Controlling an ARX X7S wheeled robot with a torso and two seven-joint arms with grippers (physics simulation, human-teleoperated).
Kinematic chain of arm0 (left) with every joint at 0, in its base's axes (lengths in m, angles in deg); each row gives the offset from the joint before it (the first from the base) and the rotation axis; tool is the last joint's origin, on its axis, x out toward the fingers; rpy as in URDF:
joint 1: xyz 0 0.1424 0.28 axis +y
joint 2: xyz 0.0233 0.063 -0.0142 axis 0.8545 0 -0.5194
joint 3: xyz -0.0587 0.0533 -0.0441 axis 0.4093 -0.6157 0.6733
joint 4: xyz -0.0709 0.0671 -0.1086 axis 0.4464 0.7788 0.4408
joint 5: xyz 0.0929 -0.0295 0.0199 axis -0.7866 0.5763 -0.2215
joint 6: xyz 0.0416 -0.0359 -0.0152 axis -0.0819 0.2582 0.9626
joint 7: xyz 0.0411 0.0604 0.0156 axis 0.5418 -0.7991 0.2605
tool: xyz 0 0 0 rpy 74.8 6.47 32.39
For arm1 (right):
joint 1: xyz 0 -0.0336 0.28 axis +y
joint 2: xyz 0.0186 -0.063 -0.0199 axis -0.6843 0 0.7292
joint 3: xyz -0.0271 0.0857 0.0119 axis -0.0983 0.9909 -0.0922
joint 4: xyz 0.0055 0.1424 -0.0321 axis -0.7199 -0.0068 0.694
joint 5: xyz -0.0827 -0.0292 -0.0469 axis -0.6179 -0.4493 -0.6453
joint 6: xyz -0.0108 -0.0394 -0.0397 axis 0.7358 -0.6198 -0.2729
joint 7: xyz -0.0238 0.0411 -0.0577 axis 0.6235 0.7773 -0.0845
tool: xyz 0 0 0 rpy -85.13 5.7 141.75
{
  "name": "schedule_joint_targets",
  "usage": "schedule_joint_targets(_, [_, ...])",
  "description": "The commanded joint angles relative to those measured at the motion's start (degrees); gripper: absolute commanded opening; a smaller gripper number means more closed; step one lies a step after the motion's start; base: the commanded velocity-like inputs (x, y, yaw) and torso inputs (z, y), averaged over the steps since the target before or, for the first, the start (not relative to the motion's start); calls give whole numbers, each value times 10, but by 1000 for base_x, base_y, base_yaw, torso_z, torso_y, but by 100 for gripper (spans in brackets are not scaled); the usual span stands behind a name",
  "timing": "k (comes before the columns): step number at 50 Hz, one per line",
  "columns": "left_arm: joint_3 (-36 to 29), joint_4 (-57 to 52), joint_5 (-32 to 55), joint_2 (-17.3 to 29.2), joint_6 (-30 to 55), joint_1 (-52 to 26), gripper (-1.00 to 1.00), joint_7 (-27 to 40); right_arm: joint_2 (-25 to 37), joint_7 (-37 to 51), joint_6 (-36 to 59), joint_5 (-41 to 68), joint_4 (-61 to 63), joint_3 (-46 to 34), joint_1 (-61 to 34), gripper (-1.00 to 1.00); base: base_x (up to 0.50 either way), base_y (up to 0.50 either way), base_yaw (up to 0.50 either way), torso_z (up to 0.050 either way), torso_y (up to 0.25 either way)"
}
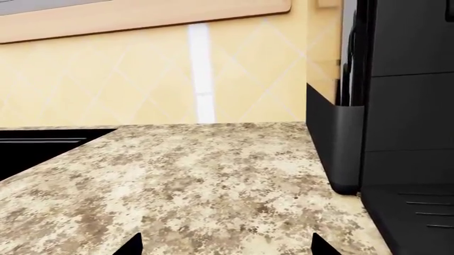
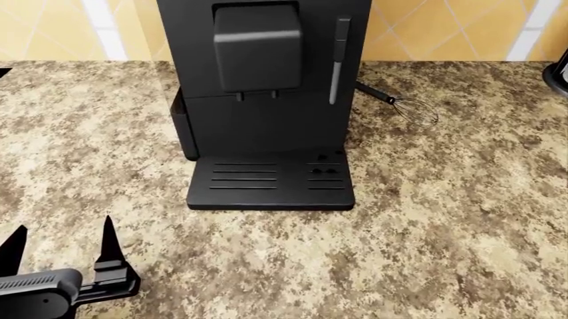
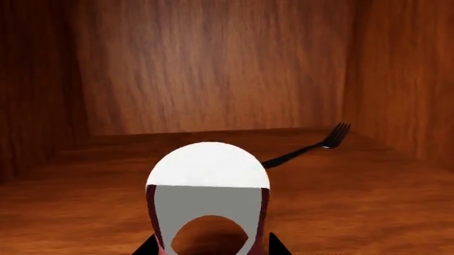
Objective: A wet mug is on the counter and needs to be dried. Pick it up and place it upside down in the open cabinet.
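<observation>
The mug (image 3: 209,183) shows only in the right wrist view, close to the camera inside the wooden cabinet (image 3: 212,69). It has a white rounded face, a grey part below and dark red sides, and sits between the two dark tips of my right gripper (image 3: 211,248), which press on its sides. It hangs just above the cabinet floor; I cannot tell if it touches. My left gripper (image 2: 60,242) is open and empty over the granite counter (image 2: 461,219), left of the coffee machine; its tips (image 1: 227,248) stand wide apart in the left wrist view.
A black coffee machine (image 2: 266,100) stands at the back middle of the counter, with a wire whisk (image 2: 413,109) to its right. A black fork (image 3: 305,149) lies on the cabinet floor behind the mug. A dark sink edge (image 1: 42,143) shows beyond the counter.
</observation>
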Motion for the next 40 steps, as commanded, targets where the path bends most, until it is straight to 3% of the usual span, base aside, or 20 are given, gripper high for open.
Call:
schedule_joint_targets(1, [4,-2,-3,3,-2,5,100,0,0,0,20,-3,-43,-20,0,100,0,0,0,0,-10])
schedule_joint_targets(18, [11,-4,-9,5,-3,12,100,1,0,7,40,-19,22,4,0,100,1,0,0,0,-4])
schedule_joint_targets(32, [17,-8,-20,4,4,19,100,12,0,14,141,-45,144,52,0,100,0,0,0,0,0])
schedule_joint_targets(40, [20,-11,-20,5,8,21,100,11,0,15,177,-59,188,70,0,100,0,0,0,0,250])
